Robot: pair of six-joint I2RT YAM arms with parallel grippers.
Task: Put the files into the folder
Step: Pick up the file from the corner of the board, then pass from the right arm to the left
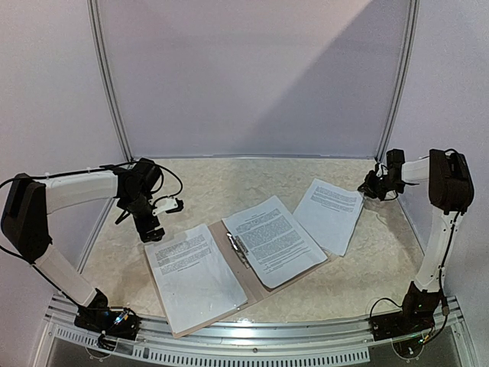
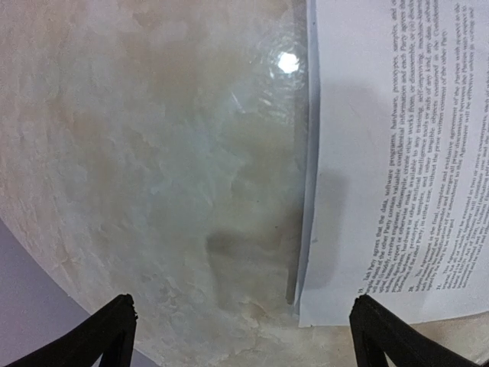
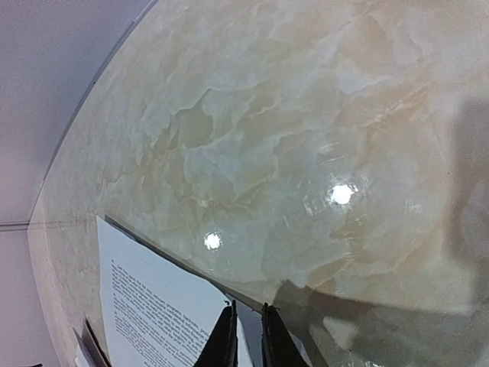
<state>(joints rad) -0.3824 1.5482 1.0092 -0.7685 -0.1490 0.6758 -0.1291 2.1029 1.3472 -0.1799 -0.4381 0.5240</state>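
Observation:
The tan folder (image 1: 258, 289) lies open at the table's centre, with a metal clip (image 1: 238, 248) on its spine. One white printed sheet (image 1: 195, 279) covers its left leaf and another (image 1: 271, 238) lies on its right leaf. A third sheet (image 1: 330, 214) lies loose on the table to the right. My left gripper (image 1: 153, 229) is open and empty, hovering by the far left corner of the left sheet (image 2: 390, 153). My right gripper (image 1: 372, 187) is shut with a thin gap, holding nothing, above the far right corner of the loose sheet (image 3: 153, 313).
The table top (image 1: 229, 183) is glossy beige marble. White flat walls (image 1: 252, 76) close it in at the back and sides. A metal rail (image 1: 267, 336) runs along the near edge between the arm bases.

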